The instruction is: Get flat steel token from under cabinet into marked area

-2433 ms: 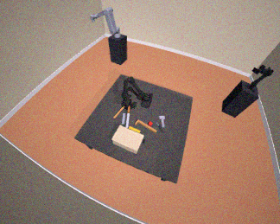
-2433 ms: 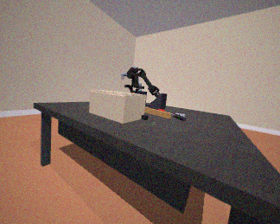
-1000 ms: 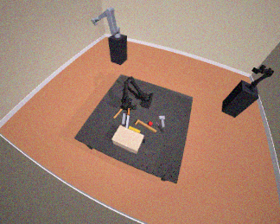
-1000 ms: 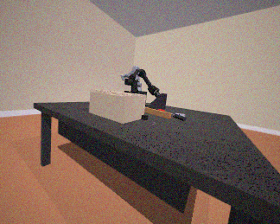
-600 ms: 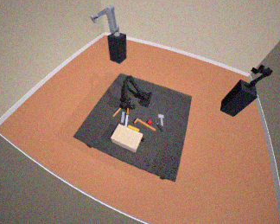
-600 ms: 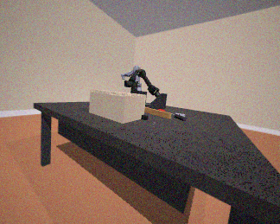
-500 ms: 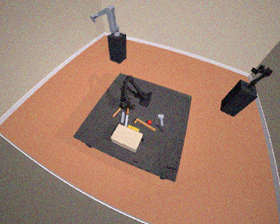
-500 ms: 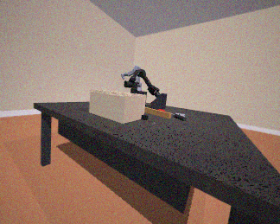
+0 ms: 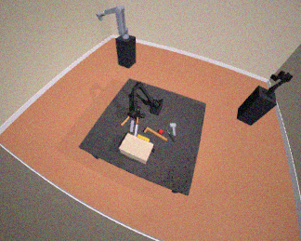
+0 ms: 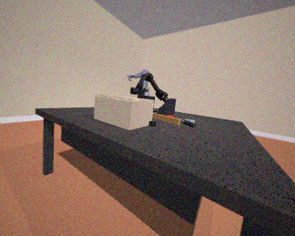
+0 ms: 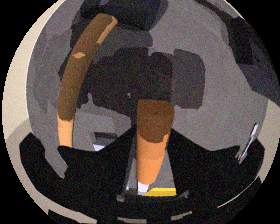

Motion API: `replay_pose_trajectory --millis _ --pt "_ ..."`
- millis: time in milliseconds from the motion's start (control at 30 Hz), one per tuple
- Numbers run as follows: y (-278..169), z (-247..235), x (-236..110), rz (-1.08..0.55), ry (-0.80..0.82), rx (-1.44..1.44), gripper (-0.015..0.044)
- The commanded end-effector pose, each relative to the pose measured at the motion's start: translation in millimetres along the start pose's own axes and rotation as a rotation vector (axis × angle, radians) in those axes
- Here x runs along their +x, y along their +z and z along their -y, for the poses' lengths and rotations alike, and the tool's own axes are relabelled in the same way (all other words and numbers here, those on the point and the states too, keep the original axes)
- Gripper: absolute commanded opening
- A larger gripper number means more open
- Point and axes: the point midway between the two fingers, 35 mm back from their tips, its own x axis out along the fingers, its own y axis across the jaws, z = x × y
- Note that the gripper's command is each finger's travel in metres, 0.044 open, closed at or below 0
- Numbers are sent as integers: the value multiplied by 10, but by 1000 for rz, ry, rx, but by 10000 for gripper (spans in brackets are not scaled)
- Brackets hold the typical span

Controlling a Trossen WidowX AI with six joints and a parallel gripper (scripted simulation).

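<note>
The beige cabinet stands on the dark table. My gripper is just behind the cabinet and is shut on a brown-handled tool. The tool's grey end points down toward the cabinet's foot. A yellow strip of the marked area shows by the cabinet. The steel token is not visible in any view. In the exterior view the cabinet hides the fingers.
A second brown-handled tool lies left of my gripper. A wooden stick, a small red ball and a grey tool lie right of the cabinet. The arm's base stands behind.
</note>
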Motion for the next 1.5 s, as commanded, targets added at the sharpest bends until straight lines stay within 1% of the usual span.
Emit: replay_pose_trajectory --millis 0,67,100,233,333,533,1067,1167,1467 --pt "0 0 0 0 0 0 131" --pt "1 0 1 0 0 0 184" --pt "1 0 1 0 0 0 200" --pt "-3 0 -2 -1 0 -1 200" --pt "-2 1 -1 -13 -2 -1 270" --pt "-13 -17 75 -15 -3 3 270" --pt "-2 5 117 -15 -2 -3 270" --pt "-9 -43 88 -18 6 12 191" --pt "-9 -43 88 -18 6 12 131"
